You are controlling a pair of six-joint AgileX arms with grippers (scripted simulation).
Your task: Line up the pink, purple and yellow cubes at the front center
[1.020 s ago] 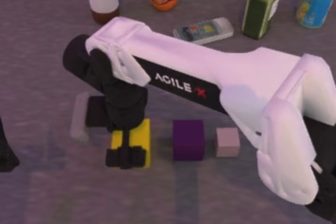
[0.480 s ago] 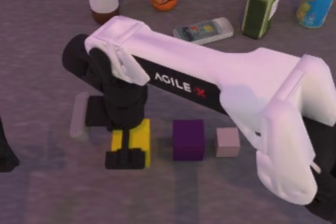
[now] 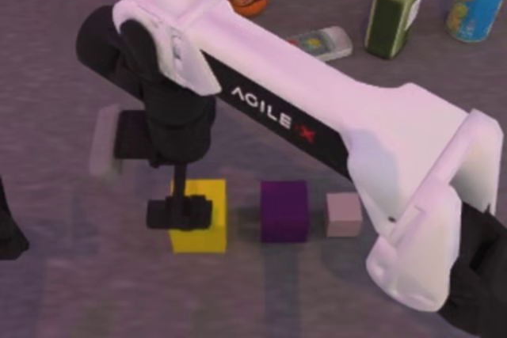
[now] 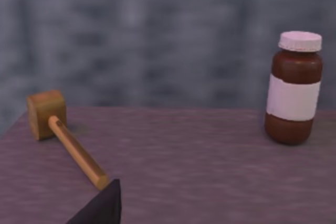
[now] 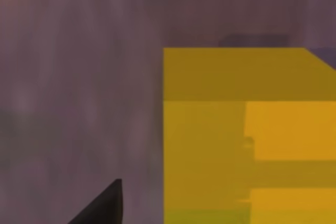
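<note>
Our right gripper [image 3: 181, 213] hovers over the yellow cube [image 3: 203, 231], jaws apart; purple cube [image 3: 284, 210] and pink cube [image 3: 343, 214] sit alongside.

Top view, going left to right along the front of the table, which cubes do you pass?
yellow cube → purple cube → pink cube
</note>
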